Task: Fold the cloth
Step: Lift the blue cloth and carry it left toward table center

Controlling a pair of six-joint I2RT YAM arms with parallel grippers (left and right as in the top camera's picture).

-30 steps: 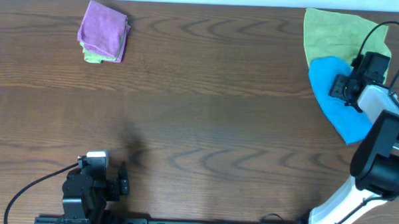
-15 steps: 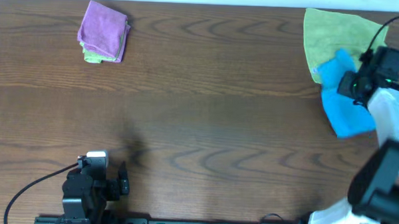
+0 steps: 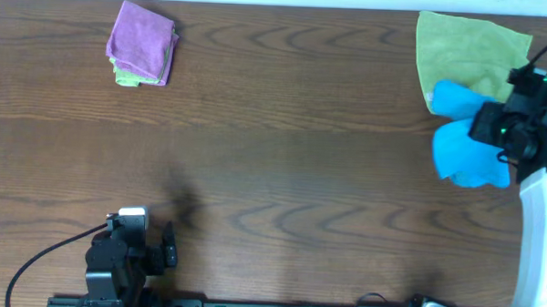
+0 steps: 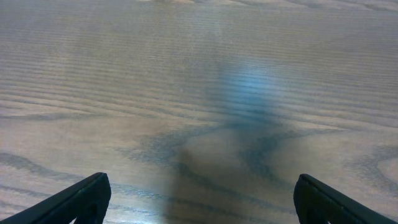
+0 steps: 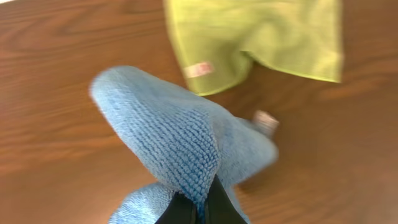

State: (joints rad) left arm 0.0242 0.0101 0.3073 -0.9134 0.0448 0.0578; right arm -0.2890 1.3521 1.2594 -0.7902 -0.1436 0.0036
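Far right: cloth (image 3: 469, 156), tagged cloth (image 3: 464, 51) just behind it. Back left: folded stack (image 3: 142, 50).

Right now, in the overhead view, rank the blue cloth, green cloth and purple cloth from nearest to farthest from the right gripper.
1. The blue cloth: pinched in the right gripper, on the right side.
2. The green cloth: just beyond it, at the far right.
3. The purple cloth: far left, well across from the gripper.

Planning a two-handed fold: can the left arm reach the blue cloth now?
Probably not: the left gripper sits near-left, the blue cloth far right, pinched by the right gripper; nothing lies between.
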